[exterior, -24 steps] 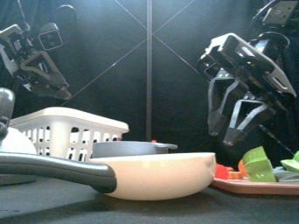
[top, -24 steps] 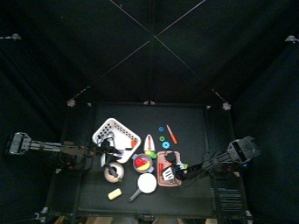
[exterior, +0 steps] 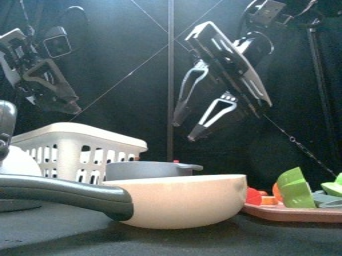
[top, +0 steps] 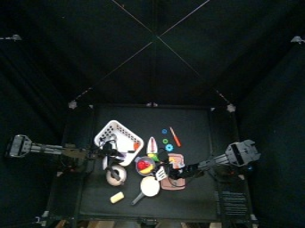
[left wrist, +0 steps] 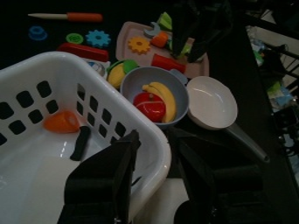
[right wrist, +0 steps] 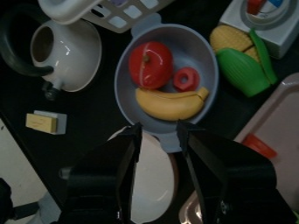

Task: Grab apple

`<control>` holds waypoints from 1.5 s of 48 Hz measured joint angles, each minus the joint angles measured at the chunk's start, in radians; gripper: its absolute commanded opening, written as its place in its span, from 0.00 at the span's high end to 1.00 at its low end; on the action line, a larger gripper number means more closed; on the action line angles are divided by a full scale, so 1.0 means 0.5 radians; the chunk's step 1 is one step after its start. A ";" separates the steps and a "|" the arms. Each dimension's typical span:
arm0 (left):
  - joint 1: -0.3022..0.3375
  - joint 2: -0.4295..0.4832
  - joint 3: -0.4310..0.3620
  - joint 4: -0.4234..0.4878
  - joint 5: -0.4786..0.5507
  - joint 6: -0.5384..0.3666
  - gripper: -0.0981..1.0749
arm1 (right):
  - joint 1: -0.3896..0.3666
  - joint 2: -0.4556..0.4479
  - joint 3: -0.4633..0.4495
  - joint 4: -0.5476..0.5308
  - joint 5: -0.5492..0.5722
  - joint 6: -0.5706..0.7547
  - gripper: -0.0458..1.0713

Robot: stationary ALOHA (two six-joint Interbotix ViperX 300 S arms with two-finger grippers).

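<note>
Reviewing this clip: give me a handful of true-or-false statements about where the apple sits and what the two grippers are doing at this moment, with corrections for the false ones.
1. The apple lies in the grey bowl with a banana. True.
2. The right gripper is shut on the apple. False: its jaws stand open above the bowl, holding nothing.
3. The white basket holds the apple. False: the basket holds a small orange piece; the apple is in the bowl beside it.
4. The left gripper hangs over the basket's rim, away from the apple. True.
5. A cream pan lies beside the bowl. True.
</note>
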 measured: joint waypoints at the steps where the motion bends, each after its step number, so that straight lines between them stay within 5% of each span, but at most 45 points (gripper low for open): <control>1: 0.003 0.000 0.000 0.000 0.000 0.000 0.28 | -0.006 0.006 -0.003 -0.009 0.000 0.000 0.24; 18: 0.040 -0.003 0.003 0.000 -0.006 0.000 0.28 | -0.067 0.169 -0.153 -0.086 -0.006 -0.003 0.12; 41: 0.049 -0.003 0.006 0.000 -0.006 0.000 0.28 | -0.123 0.304 -0.295 -0.101 0.055 -0.064 0.12; 57: 0.049 0.000 0.009 0.000 -0.006 0.000 0.28 | -0.126 0.307 -0.454 0.482 0.261 -0.795 0.12; 72: 0.052 -0.003 0.015 0.000 -0.006 0.000 0.28 | -0.156 0.485 -0.715 0.991 0.362 -1.494 0.12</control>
